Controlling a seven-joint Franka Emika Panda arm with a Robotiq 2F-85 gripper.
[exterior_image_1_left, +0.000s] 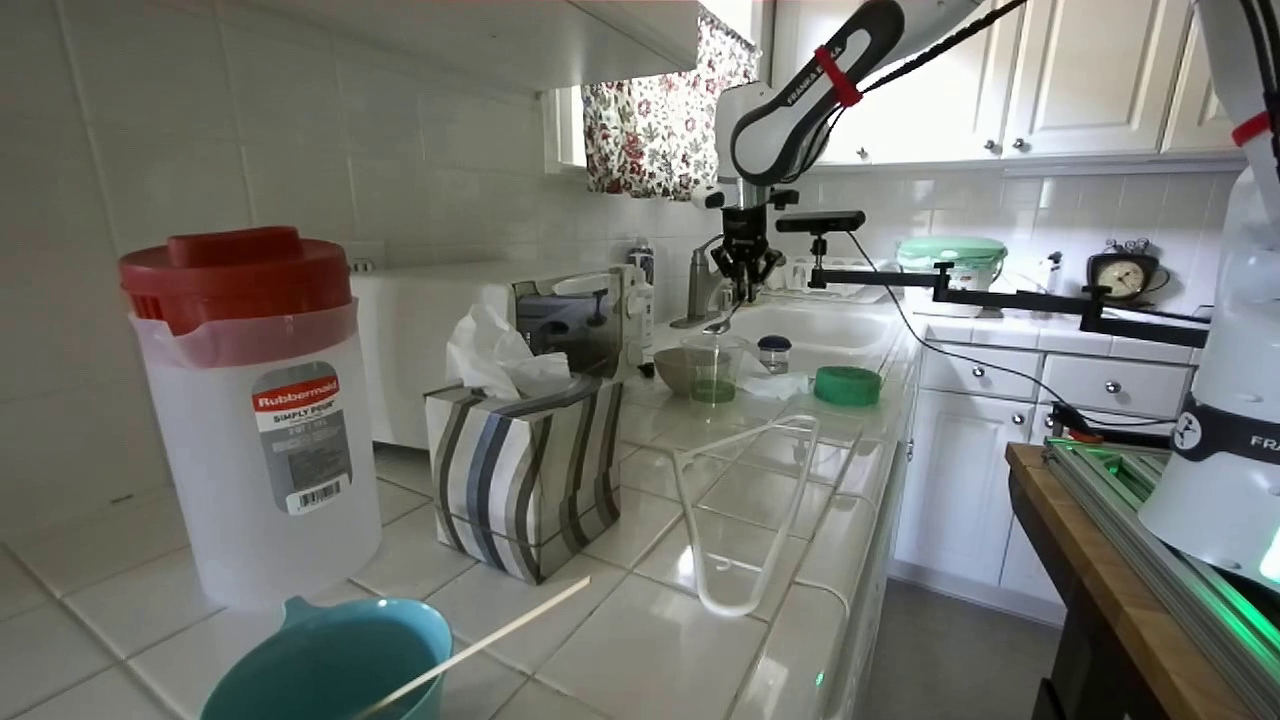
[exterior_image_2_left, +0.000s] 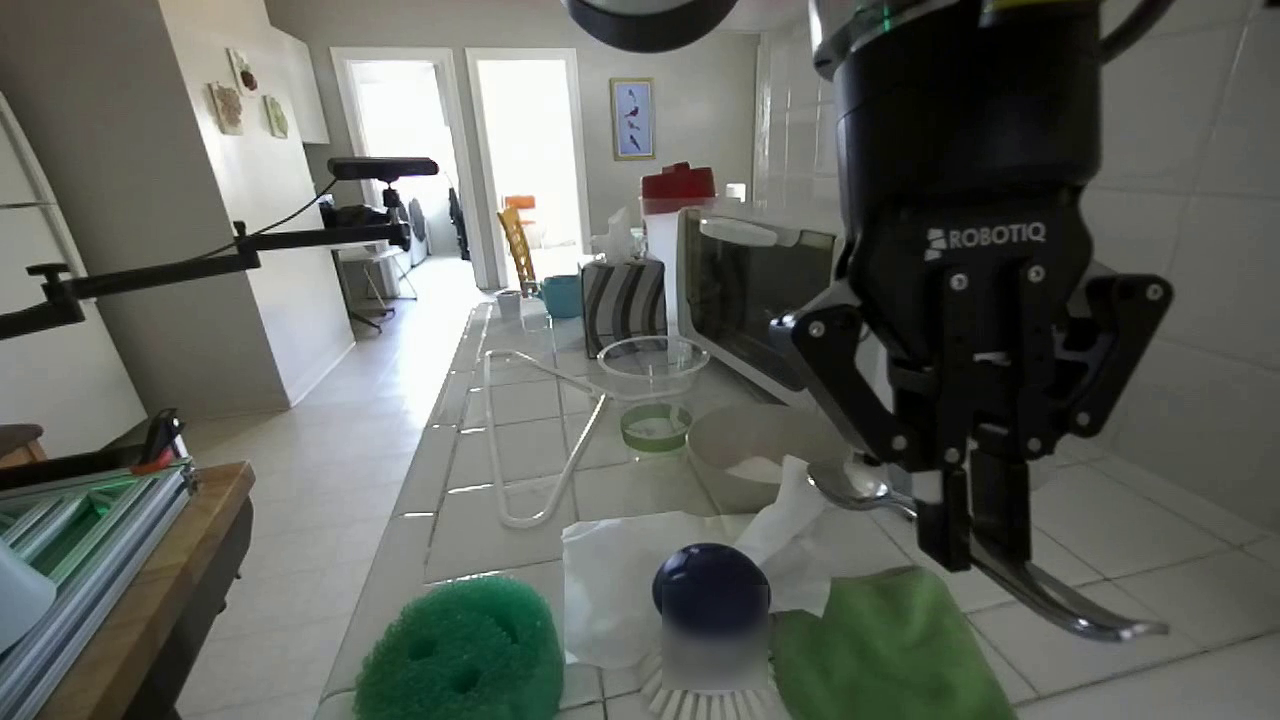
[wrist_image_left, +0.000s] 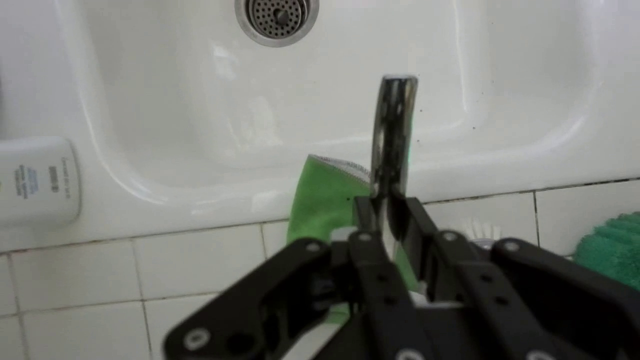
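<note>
My gripper (exterior_image_2_left: 975, 520) is shut on a shiny metal spoon (exterior_image_2_left: 1065, 598) and holds it tilted in the air above the counter. It also shows in an exterior view (exterior_image_1_left: 745, 285) and in the wrist view (wrist_image_left: 390, 207). The spoon's handle (wrist_image_left: 394, 135) points toward the sink in the wrist view, and its bowl end is hidden there. A green cloth (exterior_image_2_left: 890, 650) lies below the gripper, partly over the sink edge. A beige bowl (exterior_image_2_left: 745, 485) and a clear plastic cup (exterior_image_2_left: 652, 375) with a green band stand nearby. A white paper sheet (exterior_image_2_left: 620, 575) lies beside the bowl.
A blue-topped brush (exterior_image_2_left: 710, 590) and a green scrubber (exterior_image_2_left: 465, 650) stand near the sink (wrist_image_left: 325, 100). A white wire frame (exterior_image_1_left: 700, 560), a striped tissue box (exterior_image_1_left: 530, 480), a red-lidded pitcher (exterior_image_1_left: 265, 430) and a teal cup (exterior_image_1_left: 330, 650) line the counter. A camera arm (exterior_image_1_left: 1000, 298) extends alongside.
</note>
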